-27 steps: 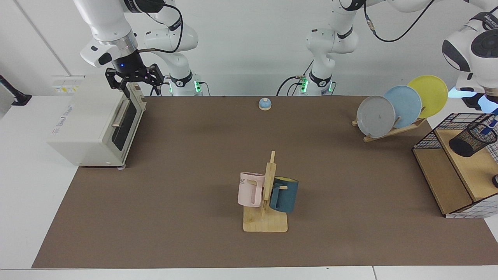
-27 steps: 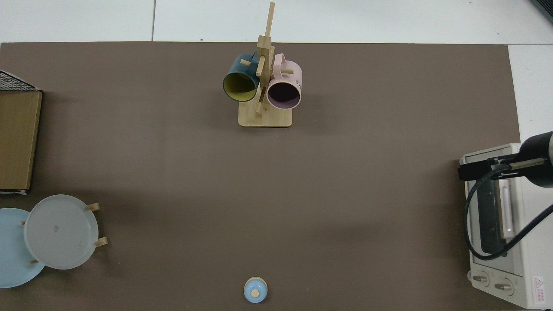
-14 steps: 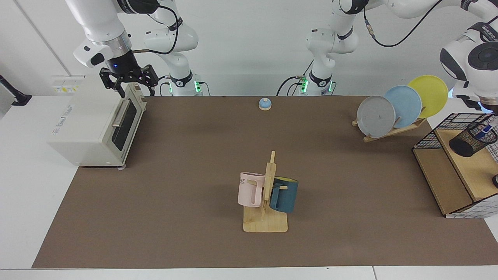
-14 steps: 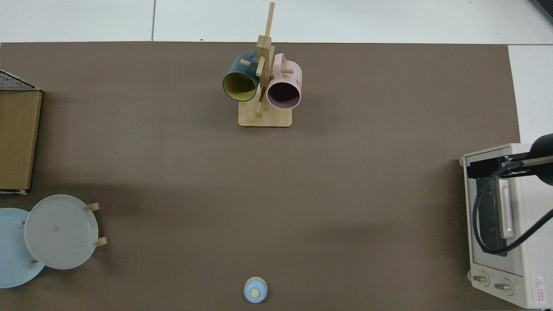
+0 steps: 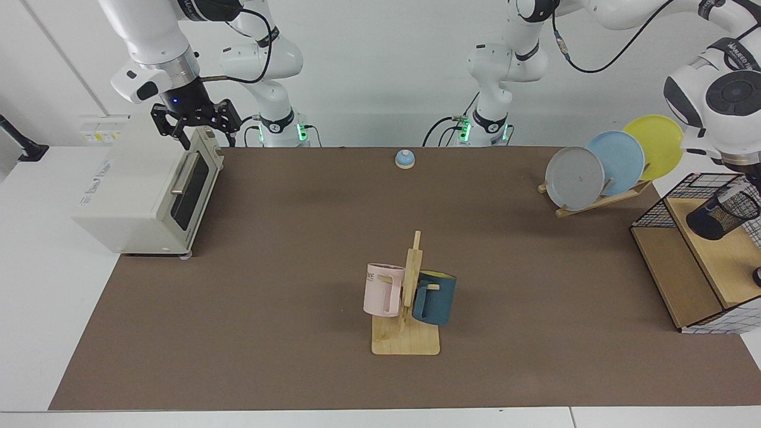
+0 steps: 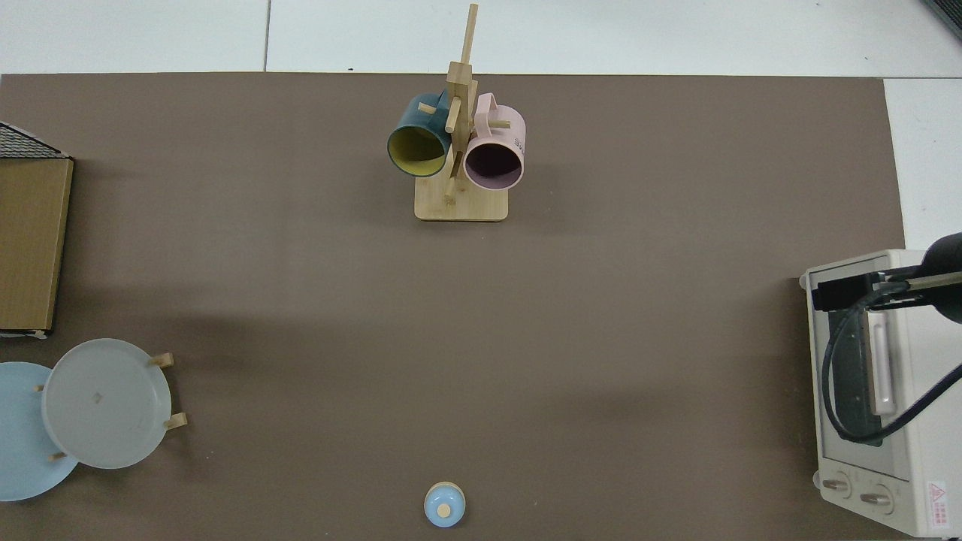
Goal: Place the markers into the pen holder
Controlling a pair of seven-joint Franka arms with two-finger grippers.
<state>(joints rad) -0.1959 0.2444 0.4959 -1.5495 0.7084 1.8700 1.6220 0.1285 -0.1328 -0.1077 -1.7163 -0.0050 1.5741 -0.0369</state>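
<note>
Left gripper at the pen holder, right gripper over the oven

Left gripper (image 5: 746, 169) hangs at the far right edge of my facing view, just above the pen holder (image 5: 722, 211). So little of it is in shot that I cannot tell whether it is parted or closed. The right gripper (image 5: 191, 122) hovers over the top front corner of the toaster oven (image 5: 137, 190). From this angle I can see that it is wide open. In the top view it shows as a black bar (image 6: 845, 291) over the oven's door edge, and that arm waits there.

From biggest to smallest, I see the brown mat (image 5: 297, 238) covering most of the table. The cream toaster oven stands at its end on the right arm's side. At the opposite end is the black wire basket with wooden shelves (image 5: 684, 267). Near it, a wooden rack (image 5: 600, 202) holds a grey plate (image 5: 574, 177), a blue plate (image 5: 618, 157) and a yellow plate (image 5: 657, 142) on edge. Near the middle of the mat is a wooden mug tree (image 5: 407, 339) with a pink mug (image 5: 381, 289) and a dark blue mug (image 5: 435, 297) hung either side of its post.

The pen holder sits tilted on the upper shelf of the basket. A small blue bell (image 5: 405, 158) rests on the mat near the arms' bases, well apart from everything else.

A slim pale strip at the holder's rim (image 5: 732, 188) looks to me like the marker. I cannot tell whether it is inside the mesh or only touching the rim
</note>
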